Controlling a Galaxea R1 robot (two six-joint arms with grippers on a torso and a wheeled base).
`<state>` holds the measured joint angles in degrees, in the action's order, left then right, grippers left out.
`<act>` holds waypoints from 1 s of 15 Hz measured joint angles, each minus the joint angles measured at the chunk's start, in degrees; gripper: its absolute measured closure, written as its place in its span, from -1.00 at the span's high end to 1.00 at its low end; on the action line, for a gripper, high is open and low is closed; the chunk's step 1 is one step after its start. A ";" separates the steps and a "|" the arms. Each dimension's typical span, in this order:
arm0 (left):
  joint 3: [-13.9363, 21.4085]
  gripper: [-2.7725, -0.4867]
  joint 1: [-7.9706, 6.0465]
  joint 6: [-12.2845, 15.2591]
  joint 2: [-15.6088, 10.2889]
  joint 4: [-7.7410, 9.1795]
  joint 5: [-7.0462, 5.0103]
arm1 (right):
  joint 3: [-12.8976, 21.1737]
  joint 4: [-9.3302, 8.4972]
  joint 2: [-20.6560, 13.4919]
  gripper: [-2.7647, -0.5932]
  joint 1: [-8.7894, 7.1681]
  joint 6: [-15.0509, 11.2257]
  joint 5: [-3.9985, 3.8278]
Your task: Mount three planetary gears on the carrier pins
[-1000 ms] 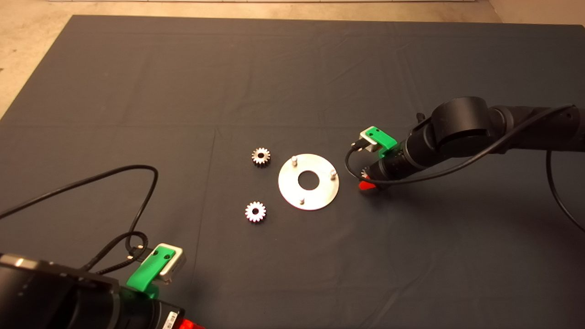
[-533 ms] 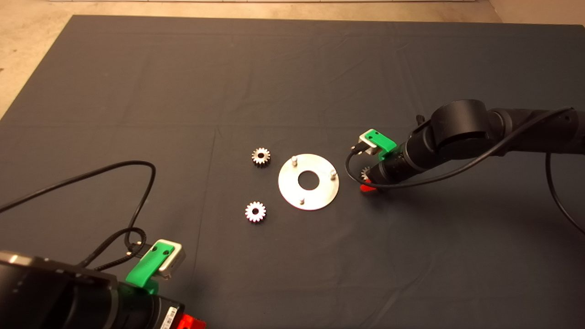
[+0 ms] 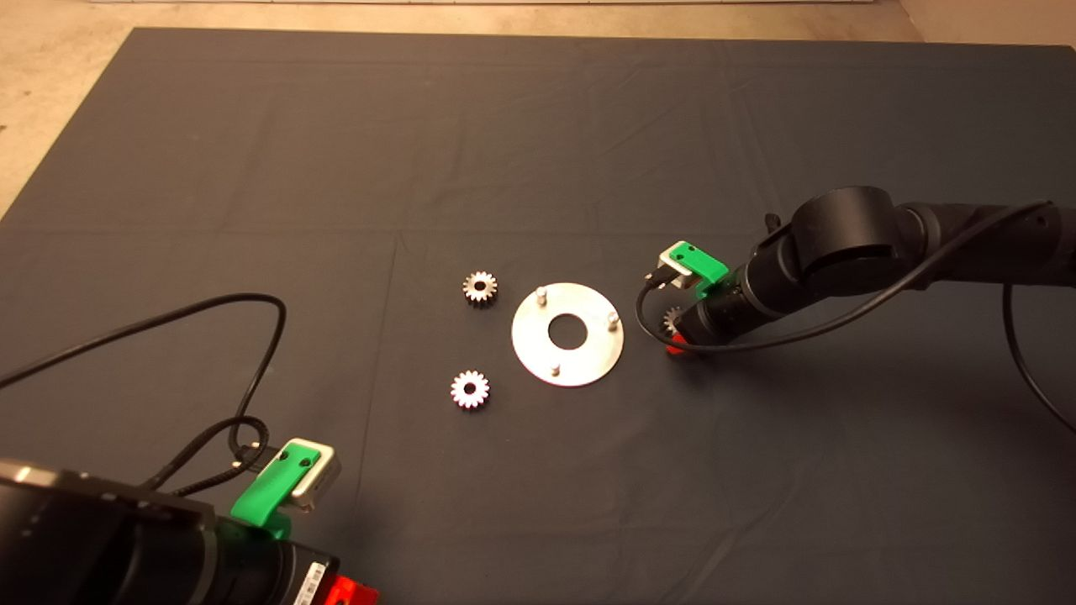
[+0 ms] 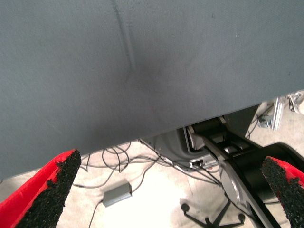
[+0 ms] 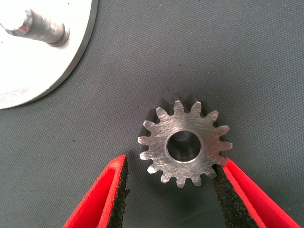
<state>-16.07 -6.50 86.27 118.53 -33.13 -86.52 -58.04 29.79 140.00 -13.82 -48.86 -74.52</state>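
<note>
The round shiny carrier disc (image 3: 580,366) lies mid-mat with three upright carrier pins (image 3: 542,295) (image 3: 613,319) (image 3: 555,368), all bare. Two planetary gears lie flat left of the disc, one farther back (image 3: 480,288) and one nearer (image 3: 470,389). The third gear (image 3: 672,318) lies flat on the mat just right of the disc. My right gripper (image 3: 677,342) is down at it. In the right wrist view its open gripper (image 5: 173,194) straddles this gear (image 5: 185,145); one pad (image 5: 227,192) touches the teeth, the other pad (image 5: 119,192) stands off. A pin (image 5: 33,26) and the disc edge (image 5: 28,71) show nearby.
My left gripper (image 3: 349,592) waits at the mat's lower left edge, open and empty (image 4: 161,199), with its black cable (image 3: 252,336) looping over the mat. The left wrist view looks past the mat edge at floor cables and a chair base (image 4: 213,213).
My right gripper has sunk slightly toward the mat around the gear right of the disc. The disc, the other two gears and the left arm have barely moved.
</note>
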 joint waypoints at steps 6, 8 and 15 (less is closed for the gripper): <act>0.00 0.99 -0.22 0.01 0.02 0.05 1.57 | -0.85 -0.02 0.07 -0.39 0.02 2.84 0.27; 0.00 0.99 -0.52 0.02 0.02 0.10 2.29 | -1.96 0.05 0.17 -0.39 0.02 3.82 0.38; 0.00 0.99 -1.35 0.06 0.05 0.04 3.22 | -2.54 0.09 0.50 -0.40 0.03 4.49 2.56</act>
<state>-16.07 -7.85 86.33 118.58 -33.10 -83.30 -60.58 29.88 140.50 -13.79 -44.37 -71.96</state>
